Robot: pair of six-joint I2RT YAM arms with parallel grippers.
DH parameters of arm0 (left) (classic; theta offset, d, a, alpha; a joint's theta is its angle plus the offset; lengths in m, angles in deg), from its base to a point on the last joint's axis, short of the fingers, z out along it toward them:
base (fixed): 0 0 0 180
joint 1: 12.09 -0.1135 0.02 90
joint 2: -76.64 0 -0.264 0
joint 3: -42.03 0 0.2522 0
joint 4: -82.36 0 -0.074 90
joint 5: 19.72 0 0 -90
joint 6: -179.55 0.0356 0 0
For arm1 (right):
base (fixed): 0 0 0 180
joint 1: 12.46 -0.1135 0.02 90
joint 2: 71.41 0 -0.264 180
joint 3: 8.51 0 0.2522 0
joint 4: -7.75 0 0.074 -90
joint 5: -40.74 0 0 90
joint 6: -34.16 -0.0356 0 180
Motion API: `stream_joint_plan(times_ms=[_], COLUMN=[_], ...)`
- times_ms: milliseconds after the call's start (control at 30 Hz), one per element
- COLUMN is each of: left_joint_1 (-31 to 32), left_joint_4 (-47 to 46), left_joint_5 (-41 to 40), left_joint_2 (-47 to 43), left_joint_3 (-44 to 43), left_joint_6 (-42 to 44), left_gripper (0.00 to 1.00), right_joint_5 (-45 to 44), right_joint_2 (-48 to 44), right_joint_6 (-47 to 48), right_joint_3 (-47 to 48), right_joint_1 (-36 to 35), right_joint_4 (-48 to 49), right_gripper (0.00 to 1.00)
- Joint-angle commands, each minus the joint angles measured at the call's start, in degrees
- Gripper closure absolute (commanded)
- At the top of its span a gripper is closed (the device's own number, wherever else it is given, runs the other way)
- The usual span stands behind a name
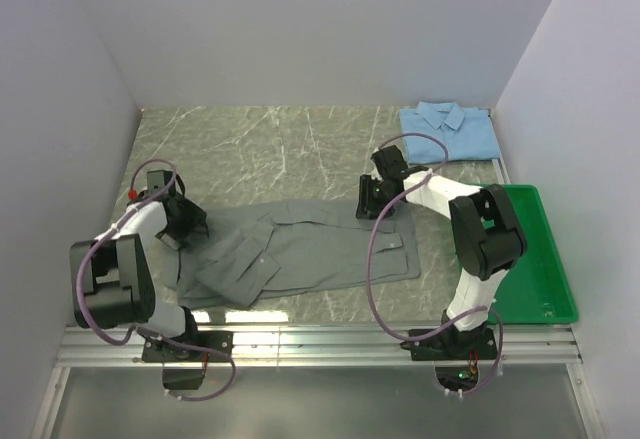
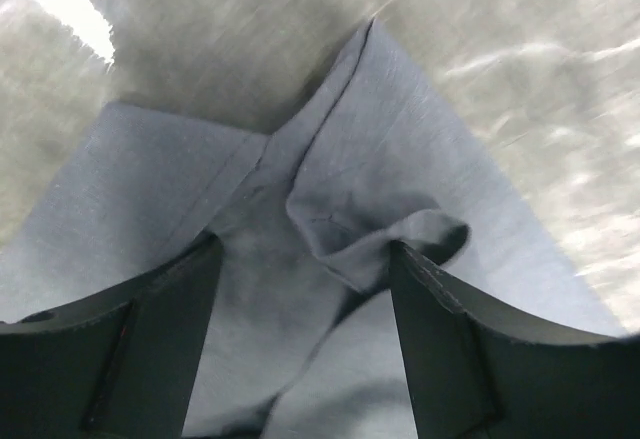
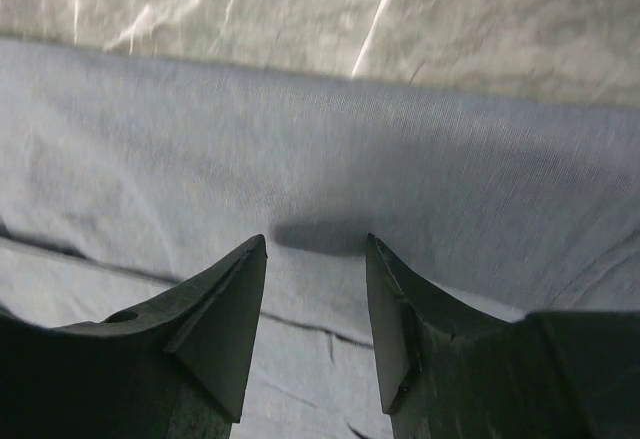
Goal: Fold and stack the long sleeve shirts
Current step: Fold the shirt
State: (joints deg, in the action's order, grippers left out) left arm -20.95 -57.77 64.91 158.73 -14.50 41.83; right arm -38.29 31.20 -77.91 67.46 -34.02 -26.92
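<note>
walls [image 1: 320, 29]: plain white | tabletop [image 1: 280, 149]: grey-green marbled, glossy | near edge: metal rail [image 1: 320, 344]

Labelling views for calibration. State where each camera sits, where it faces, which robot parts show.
Top external: above, behind the robot, facing down; left arm, right arm, grey shirt, blue shirt, green tray.
Left wrist: left arm, facing down; left gripper over bunched grey shirt.
Right wrist: right arm, facing down; right gripper over flat cloth.
Shared: all show the grey shirt.

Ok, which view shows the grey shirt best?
Top external: the whole grey shirt is in frame, spread out. Left wrist shows only a rumpled fold up close; right wrist only flat cloth by its far edge.
</note>
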Motion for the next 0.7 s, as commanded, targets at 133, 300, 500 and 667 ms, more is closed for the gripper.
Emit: stream_joint_plan(times_ms=[133, 300, 500, 667], left_joint_1=[-2.21, -3.09, -3.44, -3.53], left_joint_4=[-7.3, -9.06, -8.53, -8.71], left_joint_5=[3.34, 4.66, 4.84, 4.49], left_joint_2=[9.05, 16.17, 18.55, 16.1], left_joint_3=[-7.94, -14.08, -18.76, -17.88], left_joint_6=[-1.05, -1.32, -0.35, 1.58], left_gripper=[0.26, 0.27, 0.26, 0.25], right_joint_5=[-4.02, -5.07, -7.71, -7.01], right_joint_2=[4.09, 7.69, 7.97, -4.24], right_joint_6=[-2.28, -3.95, -3.86, -9.39], right_joint_3=[6.33, 12.3, 15.93, 4.79], right_joint_1=[5.29, 8.55, 10.05, 9.96], right_joint_4=[-4.57, -6.6, -6.79, -2.12], right_gripper=[0.48, 0.47, 0.47, 0.46])
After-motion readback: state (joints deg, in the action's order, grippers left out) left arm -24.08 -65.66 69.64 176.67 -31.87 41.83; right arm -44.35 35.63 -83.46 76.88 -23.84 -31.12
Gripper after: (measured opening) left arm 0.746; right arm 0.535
